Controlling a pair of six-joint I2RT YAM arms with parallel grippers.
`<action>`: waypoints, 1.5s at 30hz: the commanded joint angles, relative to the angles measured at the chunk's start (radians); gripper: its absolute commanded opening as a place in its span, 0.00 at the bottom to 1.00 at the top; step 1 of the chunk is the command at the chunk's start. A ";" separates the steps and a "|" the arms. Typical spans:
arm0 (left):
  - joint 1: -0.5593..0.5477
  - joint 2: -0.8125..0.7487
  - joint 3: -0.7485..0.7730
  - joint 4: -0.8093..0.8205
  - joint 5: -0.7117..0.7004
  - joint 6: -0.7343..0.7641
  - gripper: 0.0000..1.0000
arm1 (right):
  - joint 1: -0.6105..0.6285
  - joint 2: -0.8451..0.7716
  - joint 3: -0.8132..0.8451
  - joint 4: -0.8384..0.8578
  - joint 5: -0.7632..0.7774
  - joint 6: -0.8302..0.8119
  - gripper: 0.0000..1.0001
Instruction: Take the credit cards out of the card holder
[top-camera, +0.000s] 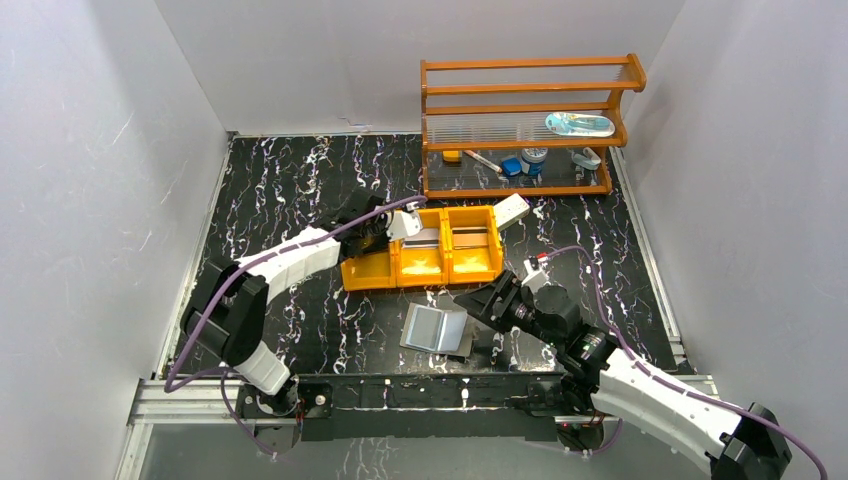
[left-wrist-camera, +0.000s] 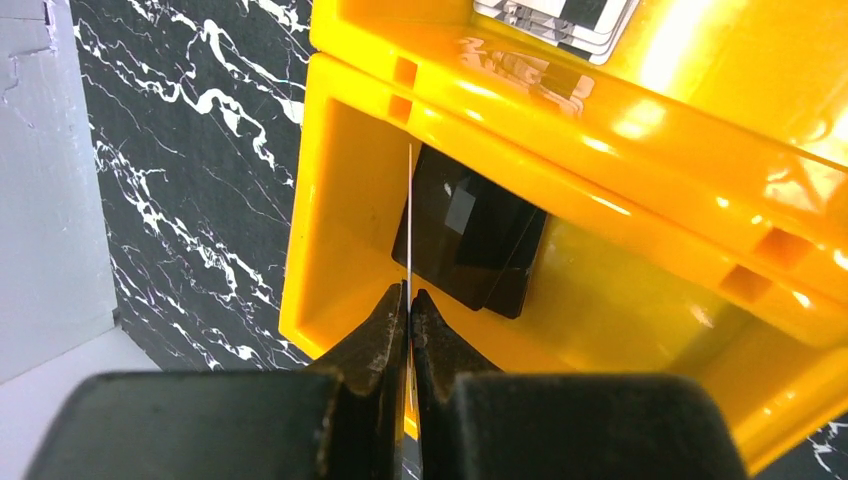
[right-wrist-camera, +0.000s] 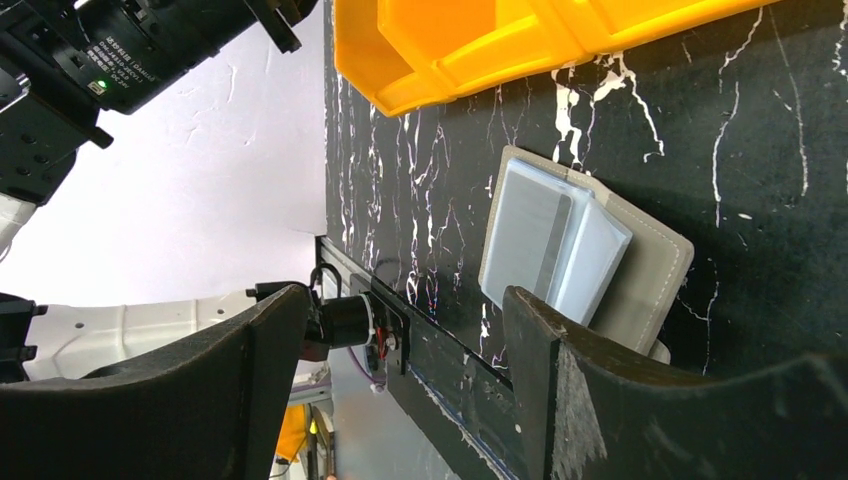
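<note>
Near edge of black white-veined marble-look counter (top-camera: 290, 180): thin grey folding card holder (top-camera: 437, 328), lying open and flat, pale blue-grey inner faces up. Cannot tell whether any card remains in the slit pockets. Just right of it, right gripper (right-wrist-camera: 405, 300): jaws spread wide, nothing between them, beside the card holder's edge, contact with it not clear.

Further out, mid counter: orange three-compartment plastic tray (top-camera: 372, 277). Left gripper (left-wrist-camera: 410, 300) over its left compartment, clamped tight on a thin pale credit card (left-wrist-camera: 410, 210), held upright, seen edge-on only, face colour not readable. Below it, two overlapping dark credit cards (left-wrist-camera: 465, 235) on that compartment's floor. Silvery grey credit cards (top-camera: 422, 239) in middle compartment, brownish credit card (top-camera: 473, 239) in right compartment.

Just beyond tray's far right corner: white rectangular box (top-camera: 512, 210). Far right: orange wooden shelf rack (top-camera: 520, 90) with small items.

Progress, judged: mostly done. Several cards out and lying in the tray, another out and gripped above it. Left to do: release of the held card, then a check of the pockets for leftovers, probably with the open right gripper.
</note>
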 joint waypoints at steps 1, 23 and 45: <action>0.007 0.021 -0.018 0.088 -0.054 0.030 0.00 | -0.003 -0.009 0.000 -0.009 0.028 0.012 0.79; 0.007 0.129 -0.069 0.254 -0.078 0.076 0.05 | -0.003 -0.018 -0.008 -0.053 0.049 0.025 0.81; 0.008 0.004 -0.063 0.193 -0.015 -0.027 0.45 | -0.003 0.005 -0.014 -0.034 0.038 0.036 0.81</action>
